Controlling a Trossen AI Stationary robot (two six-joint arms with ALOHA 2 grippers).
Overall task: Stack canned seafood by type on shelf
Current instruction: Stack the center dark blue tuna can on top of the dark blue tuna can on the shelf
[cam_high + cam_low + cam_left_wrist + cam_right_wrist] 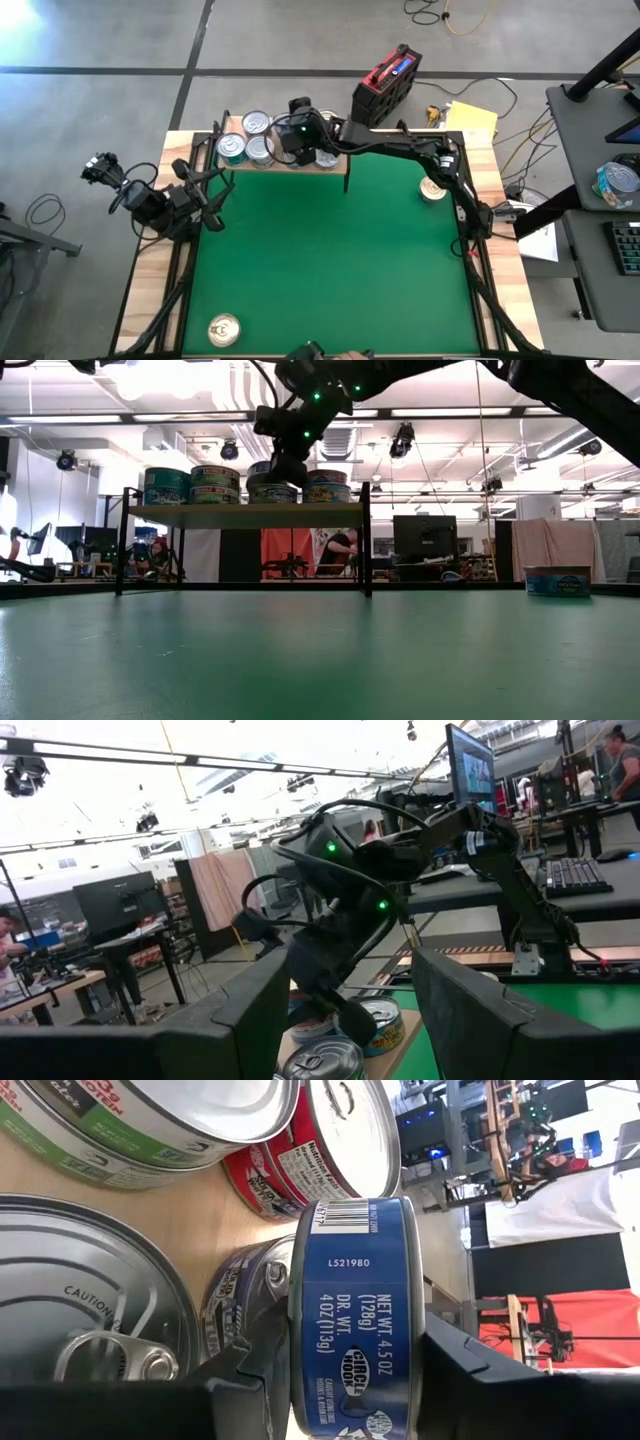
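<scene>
Green mat [330, 260] with far-left shelf [285, 166] of tins, right gripper [345, 1370] clamping a blue tin [352, 1315] above it, visible only in wrist view; left gripper [345, 1010] open, idle left.

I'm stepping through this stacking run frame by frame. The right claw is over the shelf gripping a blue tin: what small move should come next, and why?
Probably lower it slightly and release. The right claw grips a blue tin by its top and bottom, directly above another blue tin on the shelf, so the types match. The left claw waits open beside the shelf.
</scene>
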